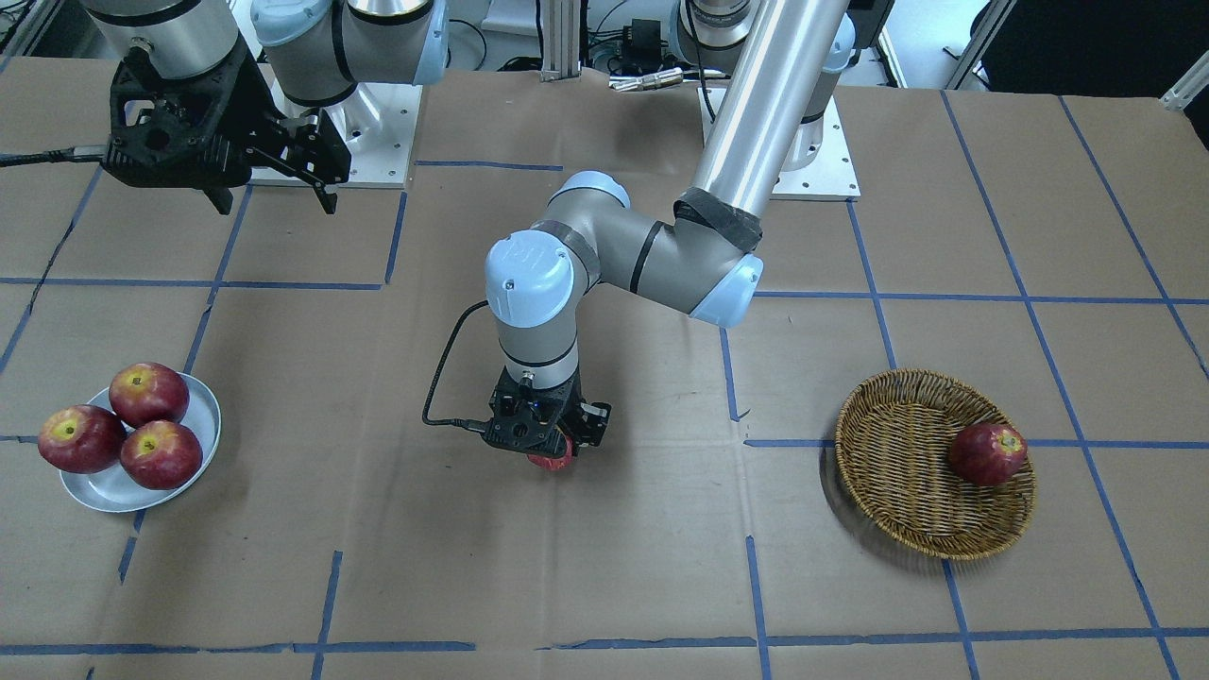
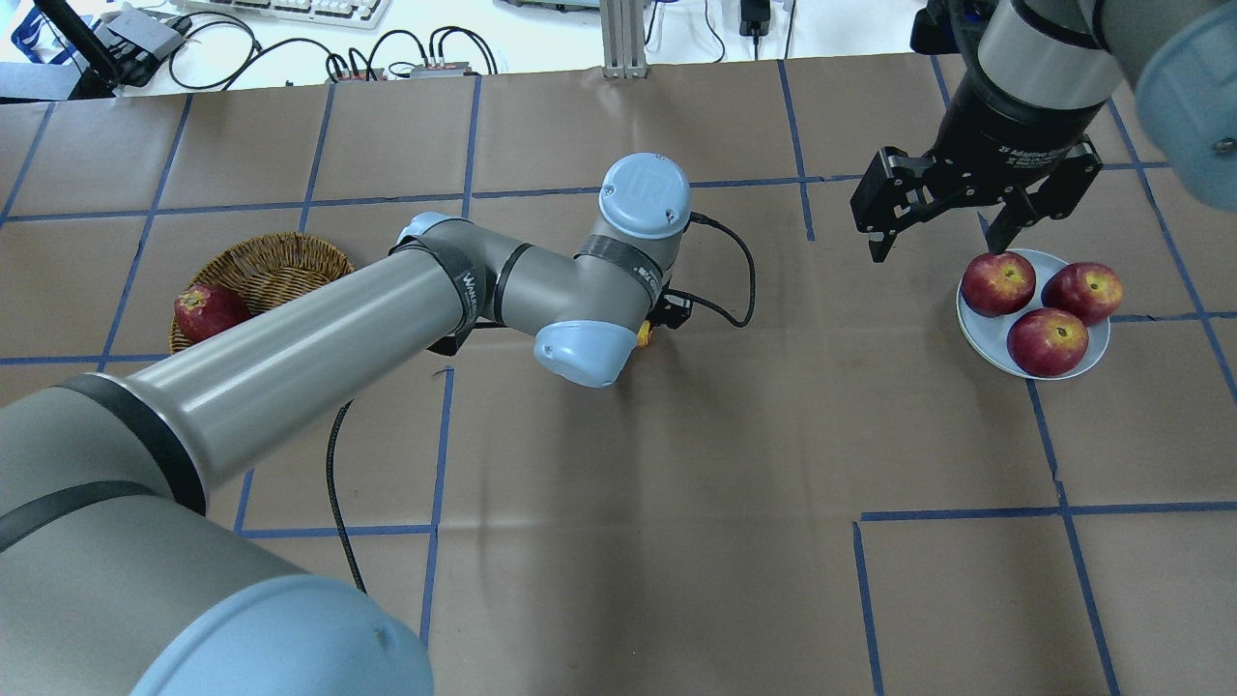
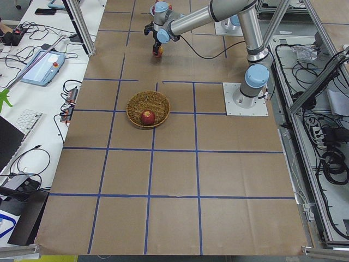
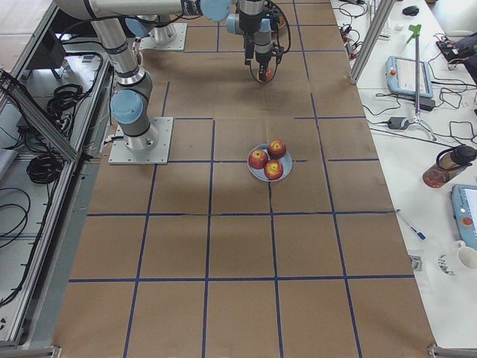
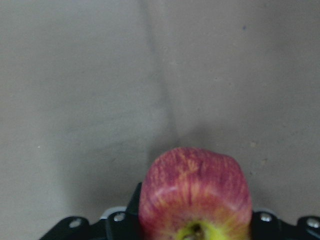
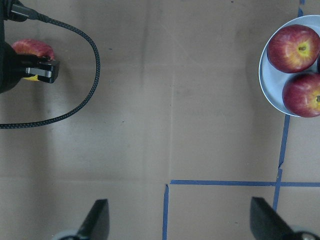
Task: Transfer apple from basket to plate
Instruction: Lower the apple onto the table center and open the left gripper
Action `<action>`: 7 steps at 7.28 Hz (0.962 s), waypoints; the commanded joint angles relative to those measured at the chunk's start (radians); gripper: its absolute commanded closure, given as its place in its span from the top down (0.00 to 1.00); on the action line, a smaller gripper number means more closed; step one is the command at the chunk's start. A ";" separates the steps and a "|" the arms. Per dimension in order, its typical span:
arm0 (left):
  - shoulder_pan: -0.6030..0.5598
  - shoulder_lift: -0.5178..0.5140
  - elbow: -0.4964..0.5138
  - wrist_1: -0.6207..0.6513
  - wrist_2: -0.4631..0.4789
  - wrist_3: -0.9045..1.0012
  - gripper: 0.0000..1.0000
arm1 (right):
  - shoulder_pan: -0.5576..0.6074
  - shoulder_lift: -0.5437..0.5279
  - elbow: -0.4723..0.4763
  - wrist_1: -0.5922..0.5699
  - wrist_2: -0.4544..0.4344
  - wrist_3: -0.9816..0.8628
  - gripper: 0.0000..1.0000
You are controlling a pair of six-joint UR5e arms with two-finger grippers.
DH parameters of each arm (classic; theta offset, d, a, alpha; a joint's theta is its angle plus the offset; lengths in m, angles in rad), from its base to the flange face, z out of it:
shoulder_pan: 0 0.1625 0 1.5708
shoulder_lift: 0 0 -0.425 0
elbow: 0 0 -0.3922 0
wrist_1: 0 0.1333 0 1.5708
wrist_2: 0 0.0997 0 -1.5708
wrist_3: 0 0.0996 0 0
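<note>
1. Front-facing camera: dead centre, the left gripper (image 1: pixel 555 450) points straight down, fingers clenched round the apple (image 1: pixel 550 462), low over the table (image 1: pixel 604 567). The basket (image 1: pixel 888 444) sits at 3 o'clock from it, well apart, with one dark red apple (image 1: pixel 987 453) inside. The plate (image 1: pixel 104 491) lies at 9 o'clock, loaded with three dark red apples (image 1: pixel 148 394). Up at 11 o'clock, the right gripper (image 1: pixel 277 200) hangs with fingers spread and nothing between them.
2. Overhead: the left wrist covers the apple, and only a yellow sliver peeks out. The right gripper hovers at 11 o'clock of the plate, fingers released.
3. Left side camera: the basket is mid-frame, and the apple rides in the left gripper far off at 12 o'clock.
4. Right side camera: the plate is in the middle, with the gripped apple well beyond it at 12 o'clock.
5. Left wrist: the apple fills 6 o'clock, pinkish-red with yellow streaks, its stem hollow facing the lens and dark gripper parts on either side.
6. Right wrist: both fingertips stand wide apart at 5 and 7 o'clock. The plate is at 2 o'clock and the held apple at 10 o'clock.
</note>
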 commanded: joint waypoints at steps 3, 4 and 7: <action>-0.003 -0.011 0.000 0.026 -0.001 0.000 0.72 | 0.000 0.000 -0.001 0.000 0.000 0.000 1.00; -0.006 -0.007 0.000 0.028 -0.003 -0.001 0.99 | 0.001 0.000 0.001 0.000 0.000 0.000 1.00; 0.011 0.118 0.023 -0.085 -0.055 0.000 0.99 | 0.000 0.000 0.001 0.000 0.000 0.000 1.00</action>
